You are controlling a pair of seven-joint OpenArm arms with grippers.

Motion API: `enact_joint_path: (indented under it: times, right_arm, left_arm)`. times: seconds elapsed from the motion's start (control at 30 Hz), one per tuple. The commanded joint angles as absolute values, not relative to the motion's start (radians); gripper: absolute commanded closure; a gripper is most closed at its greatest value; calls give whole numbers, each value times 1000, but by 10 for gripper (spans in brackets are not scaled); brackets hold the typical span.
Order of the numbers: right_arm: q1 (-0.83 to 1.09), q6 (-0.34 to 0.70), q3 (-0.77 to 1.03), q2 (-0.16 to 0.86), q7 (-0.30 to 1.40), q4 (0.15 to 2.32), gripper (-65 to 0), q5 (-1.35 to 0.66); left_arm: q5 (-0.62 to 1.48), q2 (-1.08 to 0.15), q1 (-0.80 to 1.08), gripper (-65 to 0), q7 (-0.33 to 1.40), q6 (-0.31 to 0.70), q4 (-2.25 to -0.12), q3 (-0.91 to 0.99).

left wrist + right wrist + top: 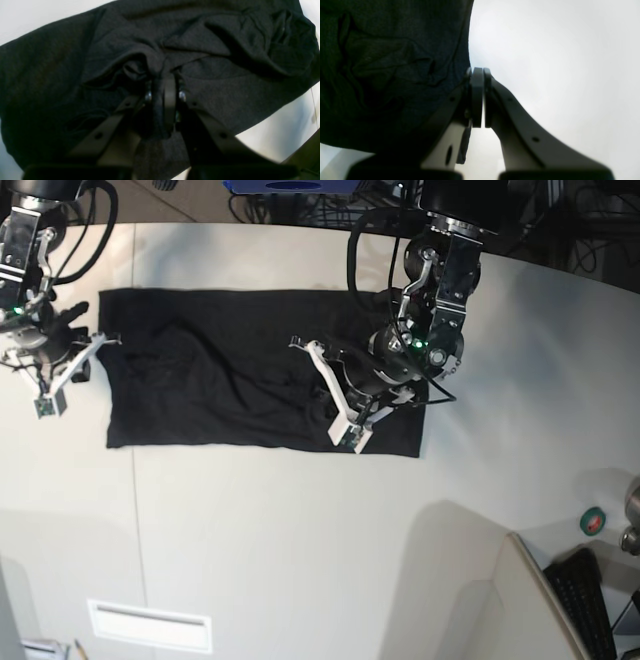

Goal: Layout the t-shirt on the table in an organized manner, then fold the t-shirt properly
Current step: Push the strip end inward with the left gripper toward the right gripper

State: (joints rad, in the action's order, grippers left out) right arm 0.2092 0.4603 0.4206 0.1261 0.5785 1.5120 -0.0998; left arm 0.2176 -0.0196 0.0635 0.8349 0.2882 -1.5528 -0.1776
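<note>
While the t-shirt (230,370) lies spread as a dark rectangle on the table (300,530), the left gripper (163,82) is closed on a bunched fold of its cloth. At the shirt's other edge, the right gripper (477,72) is closed, holding nothing visible.

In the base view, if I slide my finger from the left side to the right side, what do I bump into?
Right gripper → black t-shirt → left gripper → bare white table → small green round thing at the right edge.
</note>
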Motion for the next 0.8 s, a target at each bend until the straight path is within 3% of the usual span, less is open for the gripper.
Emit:
enact_joint_path:
  times: [0.0,0.17,0.33,0.43,0.5,0.63,0.77]
  right_arm:
    - [200,460,423,139,561,1531,0,-108]
    - [200,460,423,139,561,1531,0,-108]
    - [200,460,423,139,561,1529,0,-108]
    - [197,460,421,137,585,1529,0,-108]
    - [196,460,421,137,608,1529,0,-108]
    - [196,460,426,137,610,1531,0,-108]
    - [200,460,426,137,610,1552,0,-108]
  left_arm:
    - [234,-15,50,0,820,295,-1567,-177]
    - [234,-15,50,-5,822,295,-1564,-177]
    - [234,27,30,-342,819,295,-1517,-180]
    - [234,56,19,-462,822,298,-1488,-180]
    - [234,58,22,-466,823,298,-1527,-186]
    - [234,8,61,-397,823,298,-1684,-176]
    - [226,-73,77,-237,823,294,-1747,-117]
